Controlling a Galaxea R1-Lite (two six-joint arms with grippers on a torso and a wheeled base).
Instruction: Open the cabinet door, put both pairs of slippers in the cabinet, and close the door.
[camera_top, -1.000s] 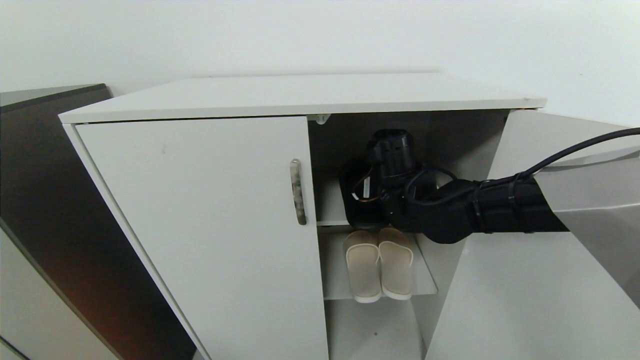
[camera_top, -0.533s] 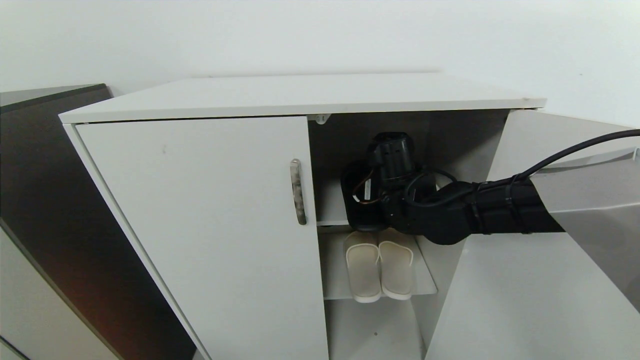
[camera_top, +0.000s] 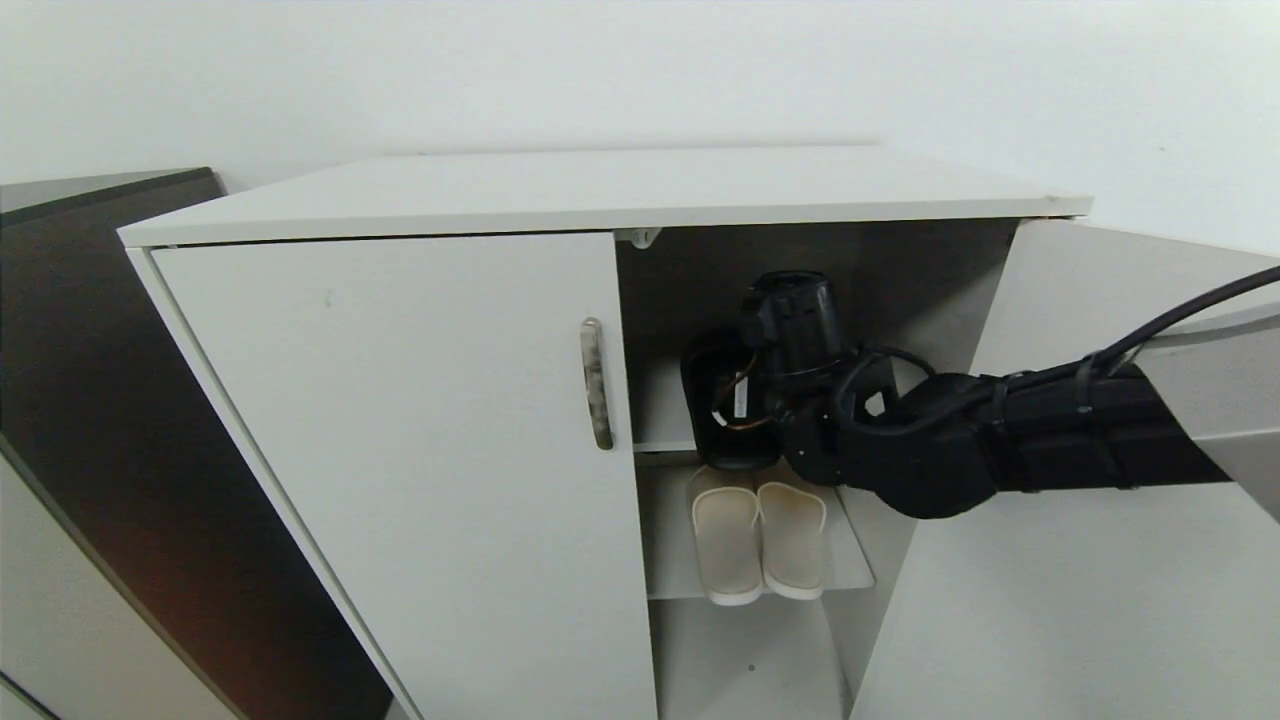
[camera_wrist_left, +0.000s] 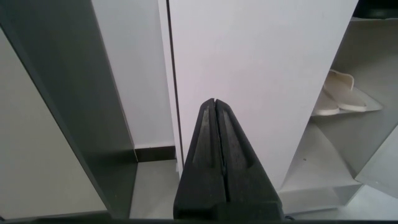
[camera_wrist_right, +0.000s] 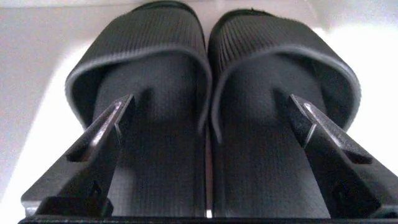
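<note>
Cabinet (camera_top: 600, 195): white, with the left door (camera_top: 400, 450) closed and the right door (camera_top: 1050, 600) swung open. White slippers (camera_top: 760, 535) lie side by side on the lower shelf (camera_top: 850, 570), heels at its front edge. Black slippers (camera_wrist_right: 155, 137) sit side by side on the upper shelf (camera_top: 660, 420), toes toward the back. Right gripper (camera_wrist_right: 211, 99) is inside the upper compartment, jaws spread wide, one finger over each black slipper; contact cannot be confirmed. Left gripper (camera_wrist_left: 215, 102) is clenched on nothing, facing the closed door.
</note>
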